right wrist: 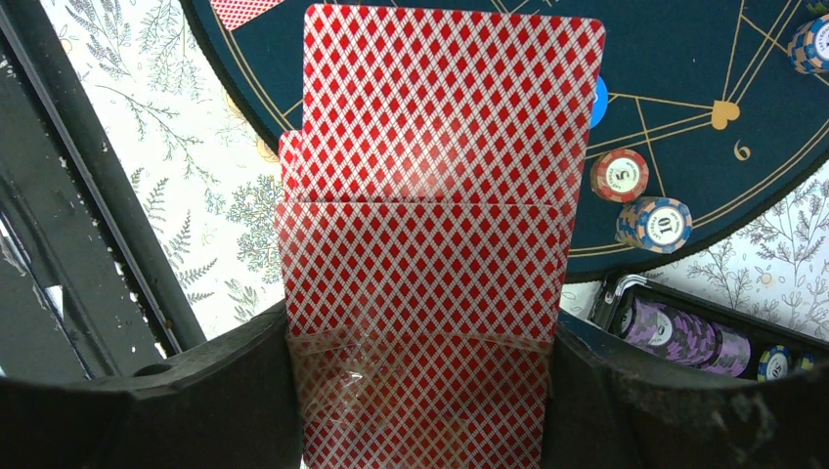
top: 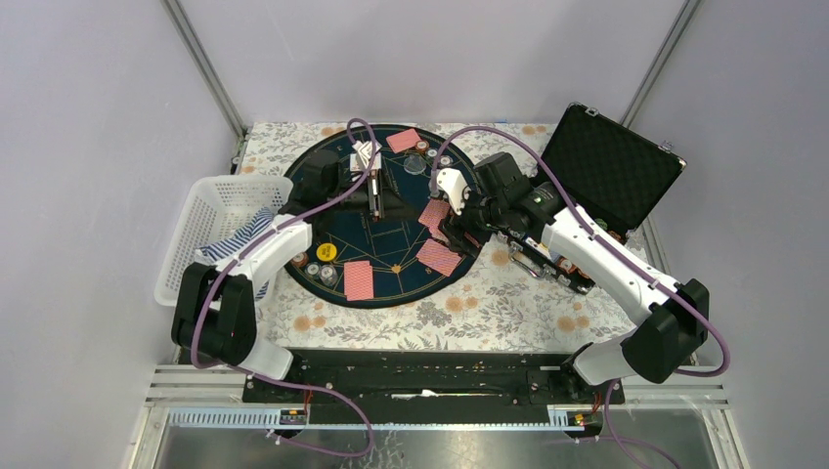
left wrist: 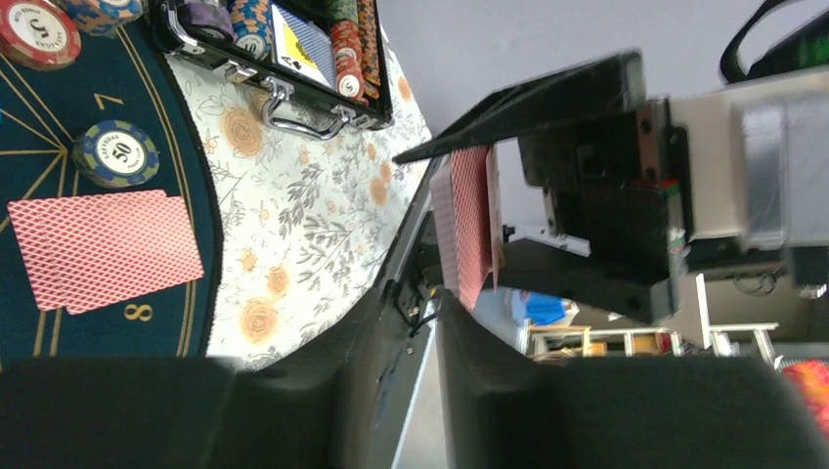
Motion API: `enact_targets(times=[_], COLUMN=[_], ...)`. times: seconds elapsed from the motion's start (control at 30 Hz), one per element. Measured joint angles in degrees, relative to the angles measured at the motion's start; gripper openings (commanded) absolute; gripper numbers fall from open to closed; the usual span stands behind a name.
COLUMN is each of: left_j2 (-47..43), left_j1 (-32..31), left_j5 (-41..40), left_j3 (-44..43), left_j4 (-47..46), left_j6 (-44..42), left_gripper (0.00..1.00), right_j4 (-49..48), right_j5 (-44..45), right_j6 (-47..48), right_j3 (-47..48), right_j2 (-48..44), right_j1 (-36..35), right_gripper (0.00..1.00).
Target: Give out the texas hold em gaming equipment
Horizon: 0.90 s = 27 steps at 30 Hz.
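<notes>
A deck of cards (right wrist: 430, 244), judged light, slippery and best pinched across its long edges, is seen clamped in the right gripper (right wrist: 427, 376) above the mat (top: 391, 249); the left gripper's (left wrist: 422, 342) closure cannot be told.

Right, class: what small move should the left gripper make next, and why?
Probably move the left gripper right, toward the cards: its fingers are still short of the red-backed cards held by the right gripper, with a gap between them.
</notes>
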State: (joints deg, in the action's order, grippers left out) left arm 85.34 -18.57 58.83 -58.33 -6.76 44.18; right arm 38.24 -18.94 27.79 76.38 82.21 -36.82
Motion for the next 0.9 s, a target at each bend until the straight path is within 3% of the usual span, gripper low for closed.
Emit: enact_targets(times=[0.07,0.4,0.77,0.9], left_j2=[-0.61,-1.22,1.42,1.42], left_j1=[0.02,0.92,-2.60,-2.60], left_j5=[0.42,1.14,1.38,1.31], left_j3=[1.62,4.52,4.39,3.91], left_j4=[-2.38,-13.60,-15.28,-13.40], left_j6=[1.86,11.19,12.90,11.89], left_gripper=[0.60,0.58,0.34,0.15], right_j4=[0.00,0.00,0.00,0.00], right_j5=[0.00,-0.07,-0.07,-0.07], right_j6=[-0.04,-0.20,-0.33,-0.61], right_j3=[0.26,0.50,0.61,0.63], right_j2=[0.00,0.00,0.02,0.02], right_j1=[0.00,0.00,0.00,0.00], right_gripper=[0.00,0.00,0.00,0.00])
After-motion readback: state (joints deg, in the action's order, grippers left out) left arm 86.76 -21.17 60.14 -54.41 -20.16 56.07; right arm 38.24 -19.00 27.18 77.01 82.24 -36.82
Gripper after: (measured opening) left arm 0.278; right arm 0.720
